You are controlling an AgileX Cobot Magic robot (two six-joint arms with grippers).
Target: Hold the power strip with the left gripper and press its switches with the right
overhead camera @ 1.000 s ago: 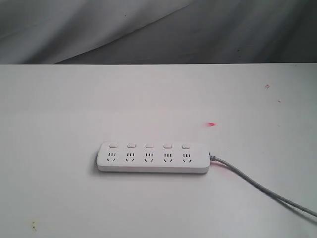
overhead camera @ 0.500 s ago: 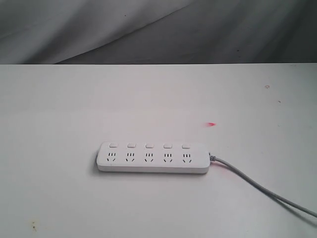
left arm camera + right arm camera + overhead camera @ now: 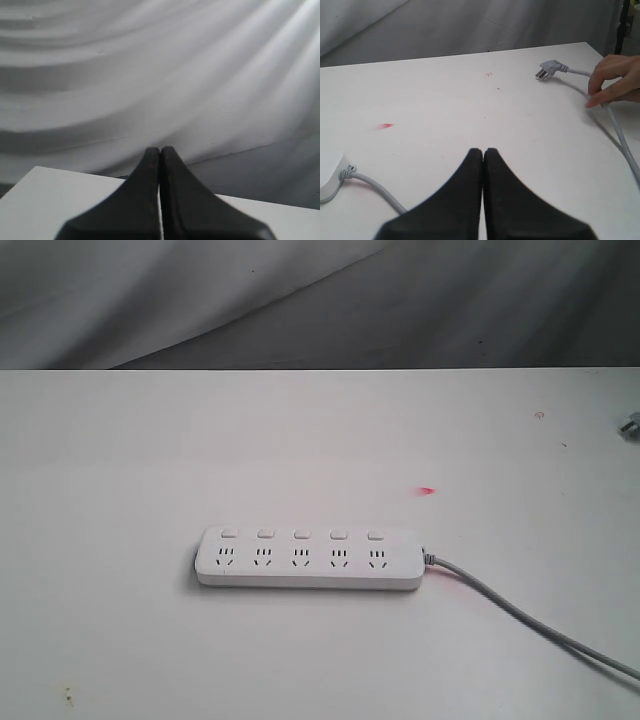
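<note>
A white table [image 3: 150, 460] is seen before a hanging grey cloth [image 3: 300, 300]. The power strip [image 3: 308, 558] is laid flat near the table's middle, lengthwise across the exterior view, sockets up, and is touched by neither arm. Its grey cord [image 3: 520, 615] is led off from the right end toward the table's right edge.

The left gripper [image 3: 160, 150] is held high and aimed at the cloth, its jaws pressed together on nothing. The right gripper [image 3: 483, 151] is likewise closed and empty, and is pointed over the cord end of the strip.

In the right wrist view the cord is pinched by a person's hand [image 3: 615, 80] just beside the plug [image 3: 549, 67].

The five switches [image 3: 301, 534] are set in a row along the strip's far edge, and a small red mark [image 3: 428, 491] is seen beyond them.

No hold has been made yet. It is judged that the left jaws should be opened, lowered over the strip's left end and closed across its narrow width, clear of the switches. The right jaws are best kept closed and used as one tip, each switch being pressed straight down. A tug on the cord could shift the strip.
</note>
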